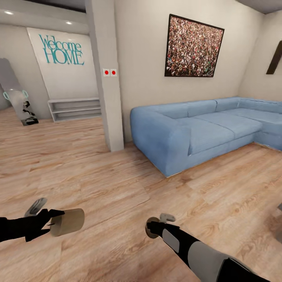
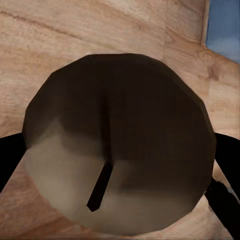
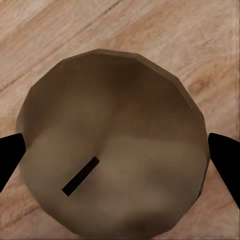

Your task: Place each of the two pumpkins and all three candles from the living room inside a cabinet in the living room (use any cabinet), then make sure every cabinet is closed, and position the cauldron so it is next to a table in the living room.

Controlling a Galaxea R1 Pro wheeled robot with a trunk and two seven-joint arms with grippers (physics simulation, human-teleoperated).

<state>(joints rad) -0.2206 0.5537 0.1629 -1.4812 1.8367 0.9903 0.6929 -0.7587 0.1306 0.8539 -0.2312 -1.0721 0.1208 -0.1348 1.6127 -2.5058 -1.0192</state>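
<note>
Two candles counted. Left gripper (image 1: 55, 222) pinches one candle (image 1: 68, 222); right gripper (image 1: 154, 227) pinches the second candle (image 3: 112, 145). Both are held above the wood floor (image 1: 117, 196), one blue sofa (image 1: 196, 129) ahead.

Grey object (image 1: 279, 223) — cropped, unidentifiable

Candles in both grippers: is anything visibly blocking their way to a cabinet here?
Cannot be settled: the left gripper holds one candle and the right gripper another candle, but no dark-brown cabinet is in sight. Ahead lie open wood floor, a blue sofa and a pillar.
</note>
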